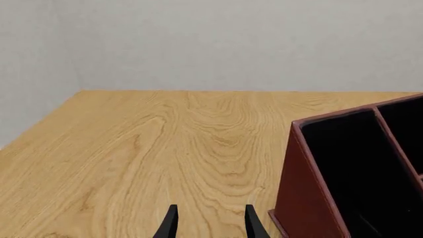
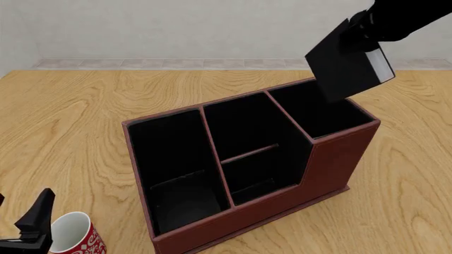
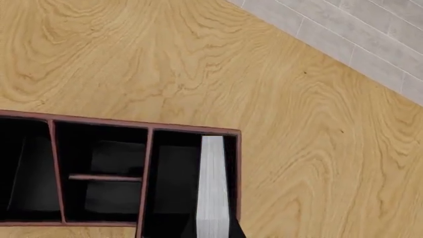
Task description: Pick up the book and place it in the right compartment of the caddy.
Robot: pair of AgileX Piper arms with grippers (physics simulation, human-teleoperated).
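Observation:
The reddish-brown caddy (image 2: 332, 164) stands mid-table. Its right compartment (image 2: 318, 108) is the tall-walled, black-lined end section. My right gripper (image 2: 361, 33) is shut on the black book (image 2: 347, 67) and holds it tilted in the air, just above that compartment's far right corner. In the right wrist view the book's white page edges (image 3: 213, 188) hang over the right compartment (image 3: 175, 183), near its outer wall. My left gripper (image 2: 32, 225) is low at the near left, open and empty. Its fingertips (image 1: 170, 223) point at bare table beside the caddy's end wall (image 1: 300, 198).
A red-and-white mug (image 2: 74, 238) stands at the near left, right beside my left gripper. The caddy's middle section has a low crossbar (image 2: 247, 153). Its left section (image 2: 177, 169) is undivided. A grey wall (image 2: 177, 26) backs the table.

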